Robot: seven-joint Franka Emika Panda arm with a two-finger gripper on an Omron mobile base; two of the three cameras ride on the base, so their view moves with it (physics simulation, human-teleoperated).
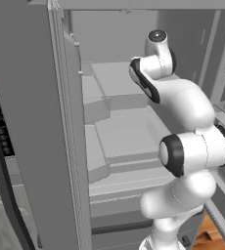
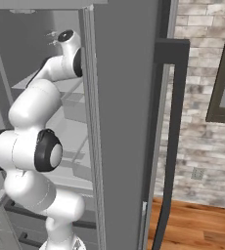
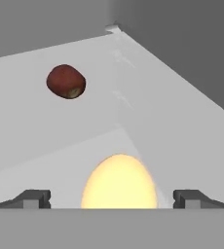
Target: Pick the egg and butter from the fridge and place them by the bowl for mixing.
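With both doors swung wide, fridge (image 1: pixel 124 136) stands open ahead, pale grey shelves stepped one above another inside. White arm (image 1: pixel 192 146) reaching up from low at the right of the left base view, far into an upper shelf; same arm (image 2: pixel 33 146) rising at the left of the right base view, beside the edge of the open right door (image 2: pixel 124 122).

Through the hand view: gripper (image 3: pixel 113 198) spread wide, holding nothing, one dark fingertip (image 3: pixel 33 198) at each side. Egg (image 3: pixel 119 182), smooth and yellow-orange, sitting on the pale shelf floor (image 3: pixel 31 136) right between the tips, near, touching neither as far as can be told. Dark red-brown ball (image 3: pixel 65 81) farther back and to the left on the same shelf, well apart from the egg. Shelf corner (image 3: pixel 113 29) at the far end.
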